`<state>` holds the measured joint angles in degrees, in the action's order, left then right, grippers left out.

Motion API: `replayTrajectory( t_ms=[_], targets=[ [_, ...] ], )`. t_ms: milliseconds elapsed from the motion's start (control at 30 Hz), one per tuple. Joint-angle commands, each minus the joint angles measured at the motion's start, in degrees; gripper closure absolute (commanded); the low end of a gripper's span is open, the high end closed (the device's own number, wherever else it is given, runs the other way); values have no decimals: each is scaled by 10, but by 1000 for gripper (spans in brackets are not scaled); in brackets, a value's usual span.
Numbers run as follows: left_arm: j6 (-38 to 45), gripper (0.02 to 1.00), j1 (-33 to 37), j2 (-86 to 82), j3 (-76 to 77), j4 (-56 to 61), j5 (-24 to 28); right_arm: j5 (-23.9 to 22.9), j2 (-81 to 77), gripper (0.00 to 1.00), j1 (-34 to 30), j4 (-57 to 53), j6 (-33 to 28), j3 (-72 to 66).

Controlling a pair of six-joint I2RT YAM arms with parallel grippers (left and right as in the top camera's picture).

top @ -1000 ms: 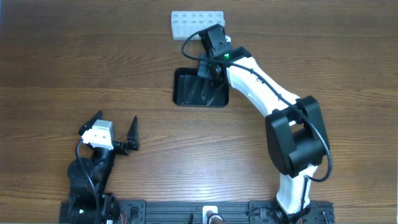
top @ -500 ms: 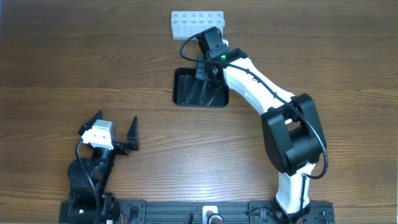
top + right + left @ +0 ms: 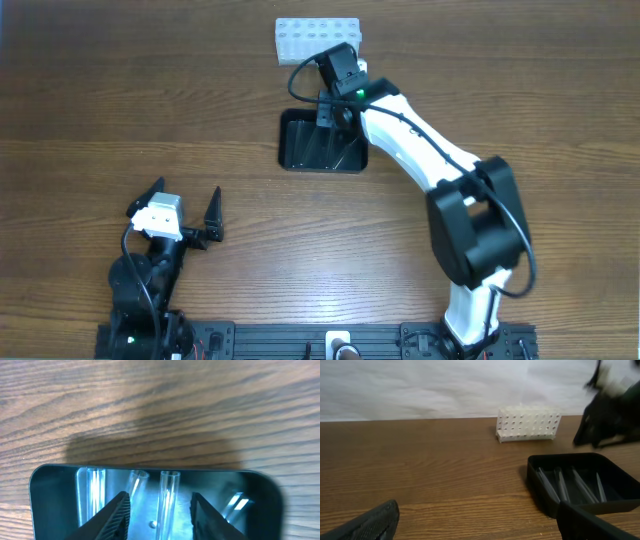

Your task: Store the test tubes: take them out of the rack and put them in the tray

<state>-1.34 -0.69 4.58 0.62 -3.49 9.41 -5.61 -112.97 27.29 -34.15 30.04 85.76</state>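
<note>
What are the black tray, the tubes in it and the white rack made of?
Tray: probably plastic, glossy black, its floor reflecting light. Tubes: clear glass or plastic, see-through with bright glints. Rack: likely plastic, matt white, pierced with rows of holes.

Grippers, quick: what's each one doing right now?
Left gripper: open, holding nothing.
Right gripper: open over the tray, straddling a test tube that lies in it, with a gap on each side.
</note>
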Motion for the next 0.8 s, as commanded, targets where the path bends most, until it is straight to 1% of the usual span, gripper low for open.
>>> replayTrajectory(
  t_ms=[33, 100, 200, 233, 300, 367, 433, 533, 633, 800],
  targets=[
    [-6, 20, -2, -3, -3, -1, -3, -130, 148, 439, -18, 25, -79, -6],
    [-6, 20, -2, -3, -3, -1, -3, -155, 204, 373, -41, 65, -117, -32],
    [-6, 18, -2, -3, -3, -1, -3, -147, 302, 327, -94, 177, -181, -117],
    [-6, 18, -2, -3, -3, -1, -3, -141, 335, 310, -112, 212, -192, -150],
    [-6, 20, -2, -3, -3, -1, -3, -109, 409, 294, -156, 265, -212, -222],
    [-6, 20, -2, -3, -3, -1, -3, -75, 482, 281, -200, 276, -233, -282],
    [-6, 18, -2, -3, -3, -1, -3, -69, 553, 242, -232, 267, -256, -338],
    [-6, 20, -2, -3, -3, -1, -3, -73, 655, 159, -242, 260, -303, -424],
    [-6, 18, -2, -3, -3, -1, -3, -79, 745, 95, -241, 259, -305, -499],
    [-6, 20, -2, -3, -3, -1, -3, -79, 883, 25, -243, 254, -298, -615]
  ],
)
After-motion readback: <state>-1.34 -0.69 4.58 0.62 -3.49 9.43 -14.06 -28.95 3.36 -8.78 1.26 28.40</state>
